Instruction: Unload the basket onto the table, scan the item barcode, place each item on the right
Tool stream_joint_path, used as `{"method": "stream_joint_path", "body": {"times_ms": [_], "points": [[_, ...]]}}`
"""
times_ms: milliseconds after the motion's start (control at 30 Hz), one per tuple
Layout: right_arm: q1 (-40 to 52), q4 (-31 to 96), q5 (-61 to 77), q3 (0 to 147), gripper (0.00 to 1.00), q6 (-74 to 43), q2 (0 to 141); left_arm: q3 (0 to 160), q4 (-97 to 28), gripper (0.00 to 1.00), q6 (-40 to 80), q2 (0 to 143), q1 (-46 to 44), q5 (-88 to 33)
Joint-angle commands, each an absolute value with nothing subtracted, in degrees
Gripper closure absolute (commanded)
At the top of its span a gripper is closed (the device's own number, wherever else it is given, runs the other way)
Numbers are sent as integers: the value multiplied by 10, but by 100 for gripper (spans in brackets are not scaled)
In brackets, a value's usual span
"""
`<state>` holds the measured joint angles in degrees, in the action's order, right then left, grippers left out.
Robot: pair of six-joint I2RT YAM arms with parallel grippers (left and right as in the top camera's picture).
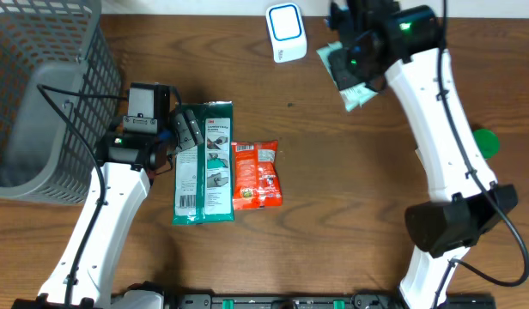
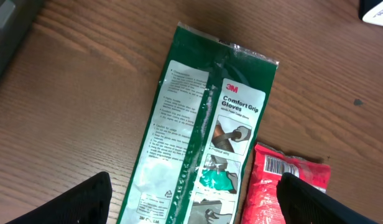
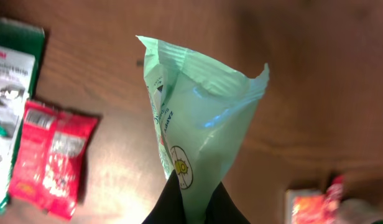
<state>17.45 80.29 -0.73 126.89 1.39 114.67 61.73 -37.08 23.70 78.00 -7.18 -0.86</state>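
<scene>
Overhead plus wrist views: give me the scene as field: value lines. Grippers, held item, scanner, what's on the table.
right gripper: shut on light green packet, held off the table
light green packet position: right of the scanner in the overhead view, not touching it
scanner: white with blue face, at far table edge
left gripper: open, above glove pack, holding nothing
glove pack: lying flat, red packet right beside it
basket: grey mesh, on the robot's left
</scene>
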Motion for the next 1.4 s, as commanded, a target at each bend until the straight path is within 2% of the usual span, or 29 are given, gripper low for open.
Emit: {"method": "stream_joint_path", "body": {"times_ms": [0,200,467,833,867,933,1000,1067,1233,1367], "points": [[133,805,92,1224,99,-2,1155,618,-371,15,230,778,-70,3],[76,773,141,1109,99,-2,1155,618,-371,15,230,778,-70,3],[41,679,139,952,99,-1,1155,618,-371,15,230,778,-70,3],[39,572,53,851,99,0,1155,618,-371,15,230,778,-70,3],[39,565,47,846,94,0,1155,618,-371,15,230,778,-70,3],[39,551,35,835,66,0,1155,618,-371,15,230,778,-70,3],[39,538,14,825,51,0,1155,618,-371,15,230,778,-70,3],[39,518,-13,813,44,0,1155,618,-371,15,230,778,-70,3],[39,488,-32,805,38,1,1155,618,-371,15,230,778,-70,3],[40,472,-32,806,27,1,1152,618,-371,14,230,778,-70,3]]}}
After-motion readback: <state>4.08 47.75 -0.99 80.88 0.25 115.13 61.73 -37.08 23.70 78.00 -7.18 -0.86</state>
